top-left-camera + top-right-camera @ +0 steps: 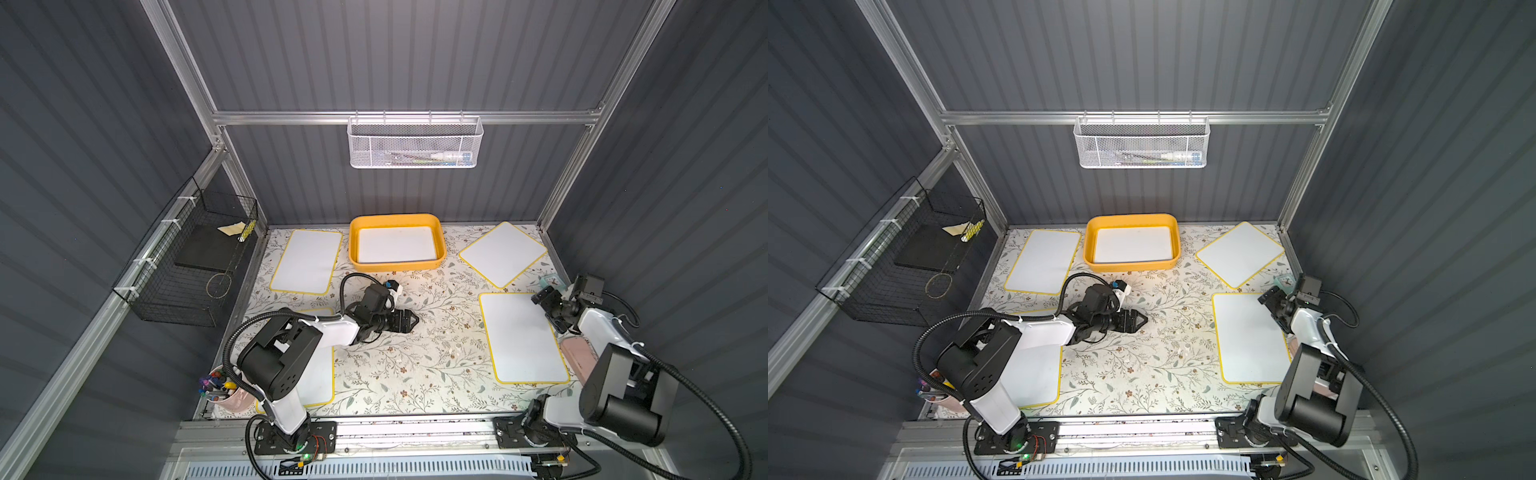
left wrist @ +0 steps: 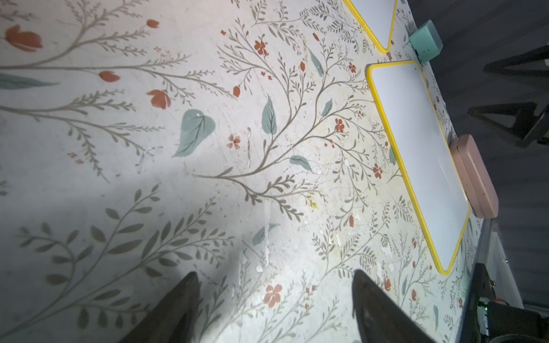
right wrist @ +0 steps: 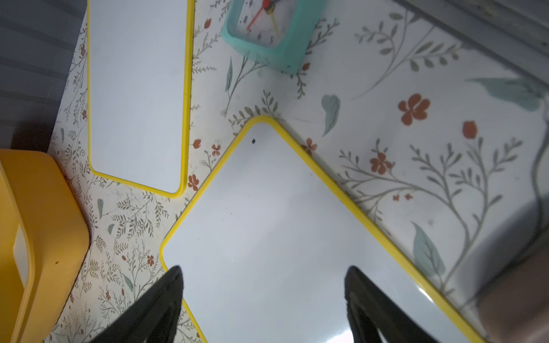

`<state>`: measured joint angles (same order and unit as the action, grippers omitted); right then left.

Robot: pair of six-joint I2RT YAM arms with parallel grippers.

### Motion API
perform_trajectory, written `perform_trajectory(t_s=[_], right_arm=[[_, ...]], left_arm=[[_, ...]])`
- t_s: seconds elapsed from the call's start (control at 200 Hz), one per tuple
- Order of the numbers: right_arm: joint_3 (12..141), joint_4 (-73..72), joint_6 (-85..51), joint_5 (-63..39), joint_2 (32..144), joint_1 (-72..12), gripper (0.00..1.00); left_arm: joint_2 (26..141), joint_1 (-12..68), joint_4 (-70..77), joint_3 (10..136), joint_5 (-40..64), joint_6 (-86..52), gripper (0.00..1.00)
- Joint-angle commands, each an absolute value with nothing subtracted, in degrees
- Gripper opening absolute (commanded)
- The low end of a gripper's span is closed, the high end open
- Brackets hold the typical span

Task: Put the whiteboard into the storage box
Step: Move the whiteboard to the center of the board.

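Observation:
The yellow storage box (image 1: 353,245) (image 1: 1090,249) stands at the back middle of the table, with one whiteboard (image 1: 397,245) lying flat inside it. Several more yellow-edged whiteboards lie on the floral table: back left (image 1: 306,262), back right (image 1: 503,254), right (image 1: 521,336) and front left (image 1: 320,374), the last partly under the left arm. My left gripper (image 1: 411,321) (image 2: 274,273) is open over the bare table middle, holding nothing. My right gripper (image 1: 546,311) (image 3: 263,267) hangs open above the right whiteboard (image 3: 282,237), near its far right corner, with nothing between its fingers.
A teal clock (image 1: 550,282) (image 3: 267,32) and a pink case (image 1: 579,357) (image 2: 475,175) lie along the right edge. A pink cup of pens (image 1: 226,390) stands front left. A black wire basket (image 1: 195,266) hangs on the left wall, a white mesh basket (image 1: 413,143) on the back rail.

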<state>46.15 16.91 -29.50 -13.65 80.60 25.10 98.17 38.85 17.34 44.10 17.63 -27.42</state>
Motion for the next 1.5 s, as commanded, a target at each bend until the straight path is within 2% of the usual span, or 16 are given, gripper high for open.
perform_trajectory(t_s=[0.0, 0.395, 0.586, 0.876, 1.216, 1.496], right_arm=[[49.8, 18.7, -27.4, -14.5, 84.9, 26.1, 0.85], [52.7, 18.0, -26.6, -15.8, 93.9, 26.3, 0.85], [52.2, 16.5, -27.4, -22.7, 94.9, 25.5, 0.84], [50.2, 15.0, -27.6, -26.9, 94.7, 22.6, 0.84], [55.7, 20.2, -25.1, -10.3, 94.3, 24.9, 0.85], [59.0, 21.0, -24.1, -9.7, 100.5, 25.1, 0.84]], left_arm=[[95.4, 38.6, 19.2, 41.9, 18.5, -27.5, 0.81], [89.6, 38.6, 17.7, 38.0, 14.8, -26.3, 0.81], [91.2, 38.6, 20.4, 37.0, 15.5, -27.4, 0.81], [91.5, 38.6, 20.9, 36.9, 15.9, -27.8, 0.81], [91.1, 38.6, 19.7, 37.3, 15.7, -27.0, 0.81], [91.8, 38.6, 20.2, 37.1, 15.3, -27.3, 0.81]])
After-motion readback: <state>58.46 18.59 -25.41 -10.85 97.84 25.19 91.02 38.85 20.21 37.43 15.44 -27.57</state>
